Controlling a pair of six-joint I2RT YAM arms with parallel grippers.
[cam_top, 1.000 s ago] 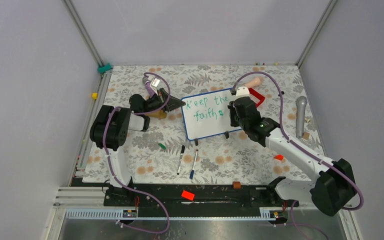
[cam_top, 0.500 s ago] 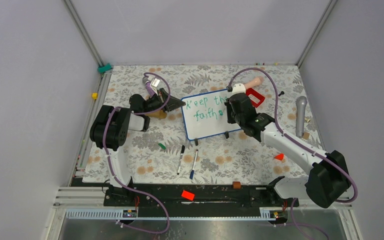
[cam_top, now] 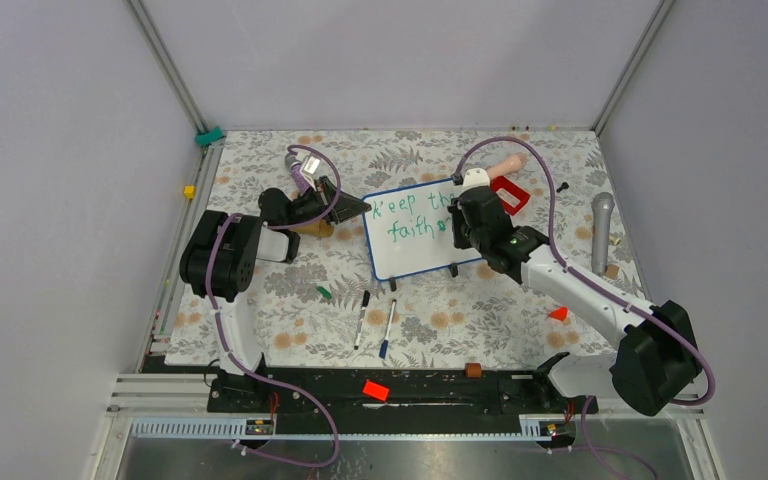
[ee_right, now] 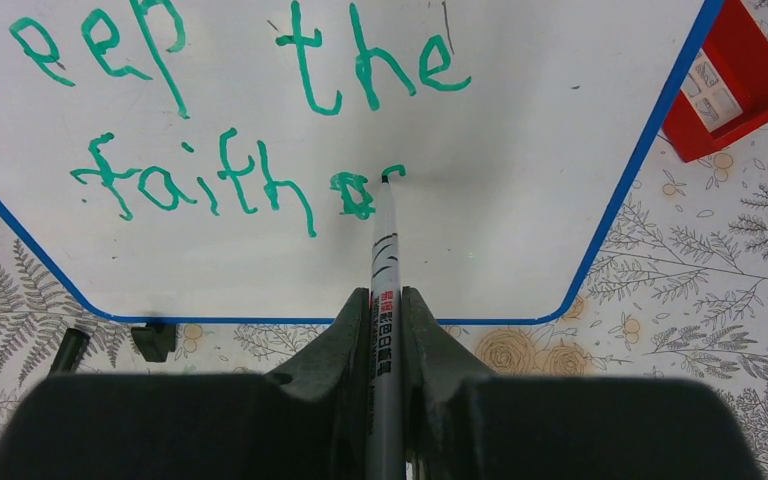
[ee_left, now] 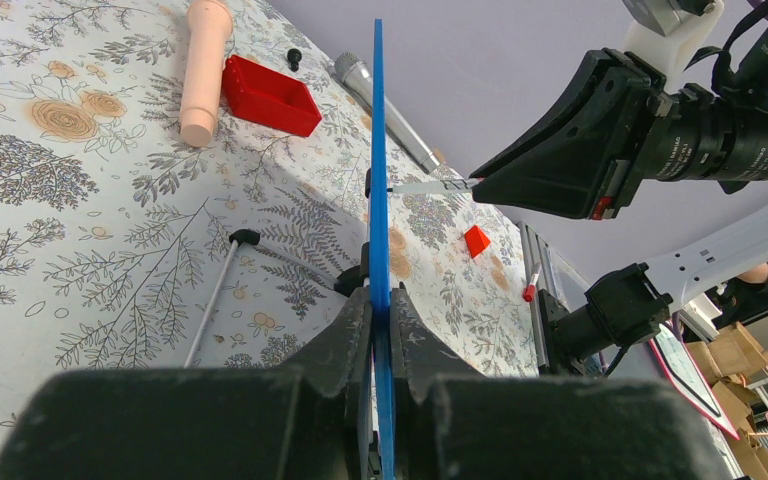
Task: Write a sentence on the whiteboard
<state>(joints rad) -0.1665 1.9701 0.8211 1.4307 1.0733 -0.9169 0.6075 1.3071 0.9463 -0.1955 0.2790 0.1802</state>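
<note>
Pinching a slim white marker with black print (ee_right: 385, 250) in the right hand (ee_right: 387, 300), jaws narrow around the barrel. Touching its tip to the small glossy white whiteboard with thin blue rim (ee_right: 520, 120), at a short curved green stroke just right of a green blot after "faith". Readable in the green handwritten sentence (ee_right: 305, 70): "Keep the" on the upper line, "faith" on the lower.

Clamping the whiteboard's left edge in the left hand (ee_left: 378, 310), jaws tight on the blue rim; edge-on from that wrist. Sitting mid floral tabletop (cam_top: 480, 320) between the two arms, two short black feet (cam_top: 393, 285) at the near edge. Cannot tell how steeply tilted.

Further out:
- just beside the far right corner, a red open tray (cam_top: 510, 193), with a peach cylinder (cam_top: 507, 164) beyond it
- near the front edge, two loose pens (cam_top: 362, 318) and a small green cap (cam_top: 323, 292) to their left
- well apart on the right, a grey microphone (cam_top: 601, 230)
</note>
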